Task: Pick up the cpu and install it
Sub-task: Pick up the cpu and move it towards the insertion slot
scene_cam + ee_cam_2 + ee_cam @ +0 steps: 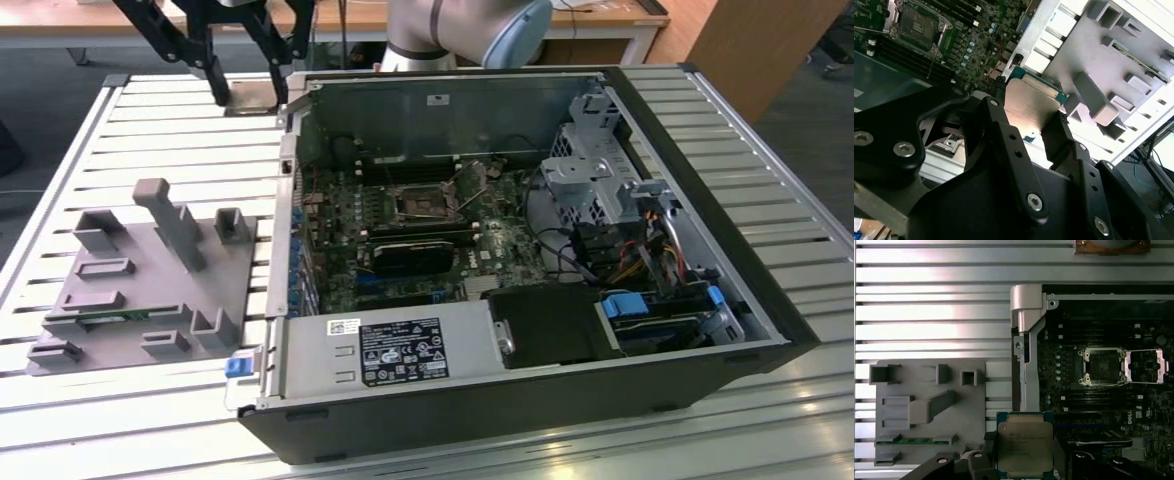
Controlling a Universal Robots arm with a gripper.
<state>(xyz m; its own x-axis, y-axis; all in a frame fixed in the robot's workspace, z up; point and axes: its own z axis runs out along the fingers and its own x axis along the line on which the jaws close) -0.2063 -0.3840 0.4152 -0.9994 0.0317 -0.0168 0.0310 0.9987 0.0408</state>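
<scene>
The claw (1025, 460) is clamping the cpu (1025, 447) by its edges, hovering just outside the computer case (534, 420). Faint print is showing on the cpu's silver lid, too small for reading.

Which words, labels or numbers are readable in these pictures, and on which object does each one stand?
Silver-topped square cpu: faint engraved lines, too blurred to read.
White label on the grey power supply box: small print and symbols, unreadable.
White mark on the dark motherboard: a maker's logo.
</scene>
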